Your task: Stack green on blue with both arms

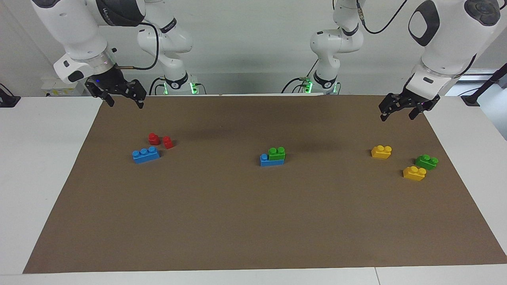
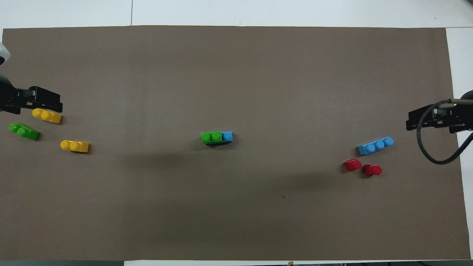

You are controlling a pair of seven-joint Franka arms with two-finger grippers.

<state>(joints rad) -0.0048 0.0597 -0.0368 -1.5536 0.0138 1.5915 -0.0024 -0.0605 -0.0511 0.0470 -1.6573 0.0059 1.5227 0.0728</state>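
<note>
A green two-stud brick (image 1: 277, 153) (image 2: 211, 137) sits pressed onto a blue brick (image 1: 266, 160) (image 2: 227, 136) in the middle of the mat, leaving one blue stud bare. A second blue brick (image 1: 145, 154) (image 2: 375, 145) lies alone toward the right arm's end. A second green brick (image 1: 426, 162) (image 2: 24, 131) lies toward the left arm's end. My left gripper (image 1: 397, 115) hangs open and empty in the air over the mat at its own end. My right gripper (image 1: 125, 103) is also open and empty, raised over the mat at its end.
Two red single-stud bricks (image 1: 153, 138) (image 1: 168, 142) lie beside the lone blue brick, nearer to the robots. Two yellow bricks (image 1: 381, 151) (image 1: 414, 173) flank the lone green one. A brown mat (image 1: 253, 221) covers the white table.
</note>
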